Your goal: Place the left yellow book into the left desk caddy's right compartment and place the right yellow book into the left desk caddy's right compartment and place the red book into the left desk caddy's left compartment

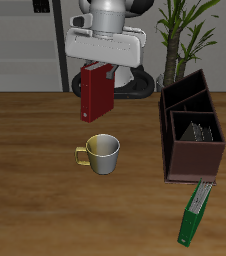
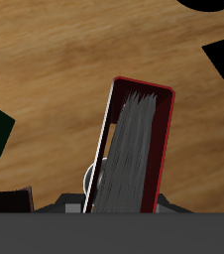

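A wooden table (image 1: pixel 35 140) holds the left desk caddy (image 1: pixel 192 135), a dark brown-maroon box with tall walls, split by partitions into three compartments. One compartment sits nearer the table's front edge, the others farther back. The compartment nearer the front edge holds thin grey upright items, which look like the two small books; they are too small to tell apart. The compartments farther back appear dark and show nothing clearly.

The caddy stands close to the table's side edge. A long green book (image 1: pixel 194 212) stands on its edge just in front of the caddy, near the front edge. A metal mug (image 1: pixel 101 153) with a yellow handle stands well apart from the caddy, toward the table's middle, with bare wood all around it.

The gripper (image 1: pixel 95 66) is clamped on the top of the red book (image 1: pixel 94 93), which hangs in the air above the table, farther back than the mug and well apart from the caddy. The book's long axis runs nearly vertical, slightly tilted. In the wrist view the red book (image 2: pixel 134 149) shows its grey page edge framed by the red cover, pointing down at bare wood.
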